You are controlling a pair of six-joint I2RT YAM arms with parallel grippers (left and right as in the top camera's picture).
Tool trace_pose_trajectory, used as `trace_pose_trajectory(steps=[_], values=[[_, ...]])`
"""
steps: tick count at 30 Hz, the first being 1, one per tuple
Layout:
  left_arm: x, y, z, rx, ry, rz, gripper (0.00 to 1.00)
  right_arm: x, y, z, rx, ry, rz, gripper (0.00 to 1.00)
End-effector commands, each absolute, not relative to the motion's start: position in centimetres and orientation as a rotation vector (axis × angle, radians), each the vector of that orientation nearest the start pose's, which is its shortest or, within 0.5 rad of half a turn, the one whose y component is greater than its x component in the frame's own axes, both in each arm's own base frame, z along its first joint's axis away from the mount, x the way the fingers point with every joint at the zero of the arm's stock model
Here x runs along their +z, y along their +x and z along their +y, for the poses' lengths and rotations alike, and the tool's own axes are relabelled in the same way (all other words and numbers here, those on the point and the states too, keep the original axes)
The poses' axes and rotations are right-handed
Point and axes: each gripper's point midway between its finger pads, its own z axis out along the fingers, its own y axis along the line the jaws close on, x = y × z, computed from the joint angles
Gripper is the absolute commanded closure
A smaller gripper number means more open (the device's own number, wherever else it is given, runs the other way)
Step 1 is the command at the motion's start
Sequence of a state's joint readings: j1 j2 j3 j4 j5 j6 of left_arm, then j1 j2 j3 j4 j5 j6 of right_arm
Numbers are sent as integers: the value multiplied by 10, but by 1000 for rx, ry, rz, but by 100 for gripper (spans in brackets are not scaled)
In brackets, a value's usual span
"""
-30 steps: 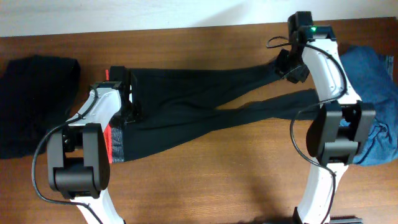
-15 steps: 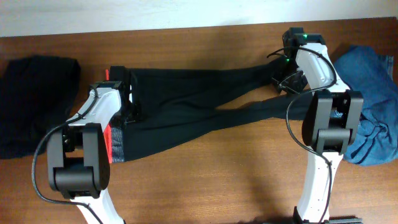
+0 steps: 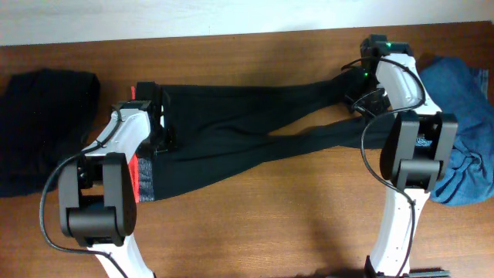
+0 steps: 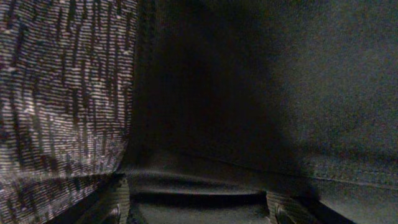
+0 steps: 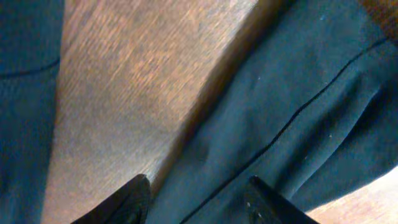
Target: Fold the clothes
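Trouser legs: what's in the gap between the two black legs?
Just bare brown table, a wedge of wood between the legs of the trousers. The overhead and right wrist views both show it.

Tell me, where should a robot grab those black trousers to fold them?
Likely the leg ends on the right, pinched from above. The trousers lie flat with legs spread apart and the waistband at the left, so the loose ends can be carried over to it.
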State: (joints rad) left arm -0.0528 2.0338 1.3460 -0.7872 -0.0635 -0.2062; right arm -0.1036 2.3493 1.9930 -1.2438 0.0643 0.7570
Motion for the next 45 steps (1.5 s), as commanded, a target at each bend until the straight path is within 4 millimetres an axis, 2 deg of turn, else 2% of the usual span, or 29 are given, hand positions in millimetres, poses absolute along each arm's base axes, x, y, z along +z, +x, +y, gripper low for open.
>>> trace_pose_trajectory(steps=[1, 15, 16, 17, 18, 20, 24, 29, 38, 43, 45], values=[[-56, 350, -16, 75, -230, 3204, 28, 16, 443, -62, -153, 1333, 2859, 43], [-56, 350, -16, 75, -231, 3204, 29, -24, 428, -52, -97, 1420, 2873, 44], [-56, 350, -16, 75, -231, 3204, 29, -26, 428, -52, -96, 1420, 2873, 50], [-56, 350, -16, 75, -231, 3204, 29, -26, 427, -51, -97, 1421, 2874, 61], [-56, 350, -16, 76, -231, 3203, 29, -26, 427, -51, -95, 1421, 2875, 77], [-56, 350, -16, 76, -230, 3203, 29, -26, 428, -50, -87, 1415, 2880, 96], [-56, 351, -16, 76, -231, 3203, 29, -23, 431, -51, -69, 1313, 2918, 96], [-56, 351, -15, 77, -231, 3203, 29, 1, 446, -55, -45, 1185, 2928, 96], [-56, 350, -15, 82, -230, 3203, 29, 75, 480, -55, 47, 1052, 2827, 96], [-56, 351, -15, 82, -230, 3202, 29, 90, 484, -52, 112, 1066, 2788, 96], [-56, 350, -15, 82, -230, 3203, 29, 92, 489, -46, 217, 1069, 2781, 96]])
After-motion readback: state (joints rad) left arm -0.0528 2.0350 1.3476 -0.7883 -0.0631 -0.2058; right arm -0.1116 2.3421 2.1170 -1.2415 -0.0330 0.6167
